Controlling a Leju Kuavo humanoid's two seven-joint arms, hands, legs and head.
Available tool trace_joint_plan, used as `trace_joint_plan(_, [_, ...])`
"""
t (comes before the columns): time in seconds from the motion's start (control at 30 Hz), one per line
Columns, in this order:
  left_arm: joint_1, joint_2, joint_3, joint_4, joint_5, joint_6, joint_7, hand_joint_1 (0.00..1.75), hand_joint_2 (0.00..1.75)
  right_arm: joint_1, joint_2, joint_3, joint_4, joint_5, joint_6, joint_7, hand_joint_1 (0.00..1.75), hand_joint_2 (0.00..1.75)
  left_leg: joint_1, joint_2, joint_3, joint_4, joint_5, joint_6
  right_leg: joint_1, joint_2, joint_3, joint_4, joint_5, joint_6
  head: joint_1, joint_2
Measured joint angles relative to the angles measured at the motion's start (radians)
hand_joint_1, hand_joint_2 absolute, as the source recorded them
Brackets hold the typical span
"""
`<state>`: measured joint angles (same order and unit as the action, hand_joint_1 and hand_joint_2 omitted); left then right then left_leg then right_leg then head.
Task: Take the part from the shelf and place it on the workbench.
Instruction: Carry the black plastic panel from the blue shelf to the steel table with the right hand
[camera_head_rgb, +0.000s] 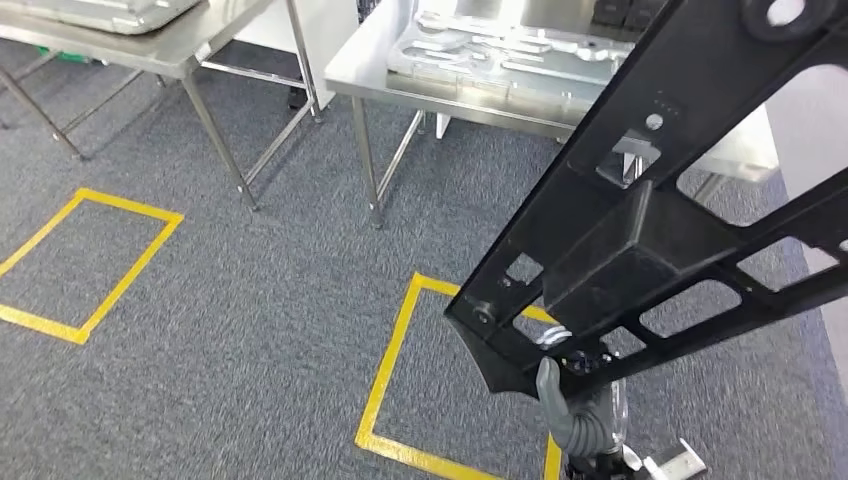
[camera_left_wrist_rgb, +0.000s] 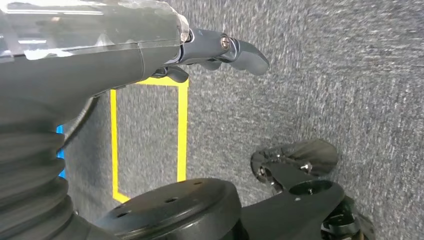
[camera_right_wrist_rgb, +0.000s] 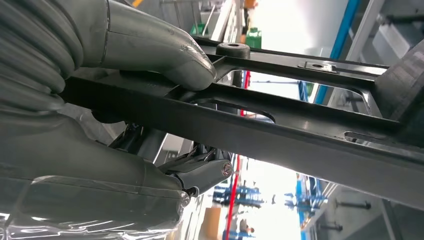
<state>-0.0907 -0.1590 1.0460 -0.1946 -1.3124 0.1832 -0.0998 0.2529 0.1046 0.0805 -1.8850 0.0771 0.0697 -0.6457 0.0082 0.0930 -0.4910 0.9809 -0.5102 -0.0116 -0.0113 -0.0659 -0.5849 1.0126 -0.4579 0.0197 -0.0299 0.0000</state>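
Above the carpet, right hand (camera_head_rgb: 572, 400) grips the black part (camera_head_rgb: 640, 240) (no legible markings).

No text, label, brand or number can be read in these pictures. The only signs are the yellow tape squares (camera_head_rgb: 92, 262) on the grey carpet. The black frame part (camera_head_rgb: 640, 240) perhaps carries some small marks, but they are too small to read.
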Motion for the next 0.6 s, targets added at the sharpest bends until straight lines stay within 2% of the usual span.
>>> trace_joint_plan(0.07, [-0.002,0.0,0.0,0.0,0.0,0.001,0.0,0.0,1.75,0.001,0.0,0.0,-0.001,0.0,0.0,0.0,1.75,1.75,0.002,0.015,0.008,-0.001,-0.007,-0.012,0.0,0.024,-0.002,-0.001,0.001,-0.015,0.0,0.0])
trace_joint_plan(0.1, [-0.004,0.0,0.0,0.0,0.0,0.002,0.0,0.0,1.75,0.001,0.0,0.0,-0.002,0.0,0.0,0.0,1.75,1.75,0.004,0.008,0.008,0.008,-0.016,-0.017,-0.001,0.035,-0.001,-0.003,0.002,-0.022,0.0,0.0])
trace_joint_plan(0.13, [-0.004,0.0,0.0,0.0,0.0,0.002,0.0,0.0,1.75,0.001,0.0,0.0,-0.002,0.0,0.0,0.0,1.75,1.75,0.006,-0.01,-0.003,0.038,-0.037,-0.022,-0.003,0.045,0.001,-0.005,0.003,-0.029,0.0,0.0])
trace_joint_plan(0.2, [-0.003,0.0,-0.001,0.0,0.0,0.002,0.0,0.0,1.75,0.0,0.0,0.0,-0.003,0.0,0.001,0.0,1.75,1.75,0.009,-0.06,-0.059,0.16,-0.103,-0.025,-0.002,0.066,0.001,-0.007,0.004,-0.039,0.0,0.0])
trace_joint_plan(0.23, [-0.003,0.0,0.0,0.0,0.001,0.002,-0.001,0.0,1.75,0.0,0.0,0.0,-0.003,0.0,0.001,0.0,1.75,1.75,0.009,-0.074,-0.096,0.234,-0.134,-0.024,0.001,0.077,0.001,-0.007,0.004,-0.042,0.0,0.0])
trace_joint_plan(0.27, [-0.005,0.0,0.0,0.0,0.002,0.001,-0.002,0.0,1.75,0.0,0.0,0.0,-0.003,0.0,0.001,0.0,1.75,1.75,0.008,-0.08,-0.123,0.286,-0.147,-0.023,0.003,0.089,0.001,-0.006,0.004,-0.043,0.0,0.0])
trace_joint_plan(0.3, [-0.006,0.0,0.0,0.0,0.002,0.001,-0.002,0.0,1.75,0.001,0.0,0.0,-0.003,0.0,0.001,0.0,1.75,1.75,0.007,-0.083,-0.136,0.305,-0.141,-0.02,0.006,0.102,0.003,-0.006,0.004,-0.044,0.0,0.0])
trace_joint_plan(0.33, [-0.008,0.0,0.0,0.0,0.002,0.001,-0.002,0.0,1.75,0.001,0.0,0.0,-0.003,0.0,0.001,0.0,1.75,1.75,0.005,-0.085,-0.128,0.281,-0.113,-0.015,0.009,0.116,0.005,-0.006,0.004,-0.044,0.0,0.0])
trace_joint_plan(0.37, [-0.008,0.0,0.0,0.0,0.001,0.001,-0.001,0.0,1.75,0.001,0.0,0.0,-0.003,0.0,0.001,0.0,1.75,1.75,0.004,-0.094,-0.105,0.222,-0.07,-0.008,0.011,0.13,0.008,-0.006,0.003,-0.044,0.0,0.0])
trace_joint_plan(0.43, [-0.005,0.001,0.0,0.0,0.001,0.001,0.0,0.0,1.75,0.0,-0.001,0.0,-0.003,0.0,0.001,0.0,1.75,1.75,0.003,-0.143,-0.054,0.086,-0.001,0.011,0.013,0.156,0.008,-0.004,0.004,-0.042,0.0,0.0])
trace_joint_plan(0.47, [-0.003,0.001,0.0,0.0,0.002,0.001,0.001,0.0,1.75,-0.001,-0.001,0.0,-0.003,0.0,0.001,0.0,1.75,1.75,0.001,-0.165,-0.039,0.043,0.013,0.017,0.011,0.167,0.003,-0.003,0.006,-0.037,0.0,0.0])
trace_joint_plan(0.5, [-0.003,0.002,0.0,0.0,0.002,0.001,0.001,0.0,1.75,-0.001,-0.001,0.0,-0.003,0.0,0.001,0.0,1.75,1.75,0.0,-0.179,-0.034,0.025,0.015,0.02,0.007,0.178,-0.003,-0.002,0.009,-0.031,0.0,0.0])
trace_joint_plan(0.57, [-0.004,0.0,0.0,0.0,0.002,0.001,0.0,0.0,1.75,0.001,-0.001,0.0,-0.003,0.0,0.002,0.0,1.75,1.75,-0.001,-0.165,-0.031,0.011,0.018,0.025,0.002,0.197,-0.011,-0.004,0.014,-0.016,0.0,0.0])
trace_joint_plan(0.6, [-0.005,0.0,0.0,0.0,0.002,0.002,0.0,0.0,1.75,0.001,-0.001,0.0,-0.004,0.0,0.001,0.0,1.75,1.75,0.002,-0.154,-0.026,0.002,0.023,0.028,0.004,0.185,-0.014,0.0,0.011,-0.01,0.0,0.0])
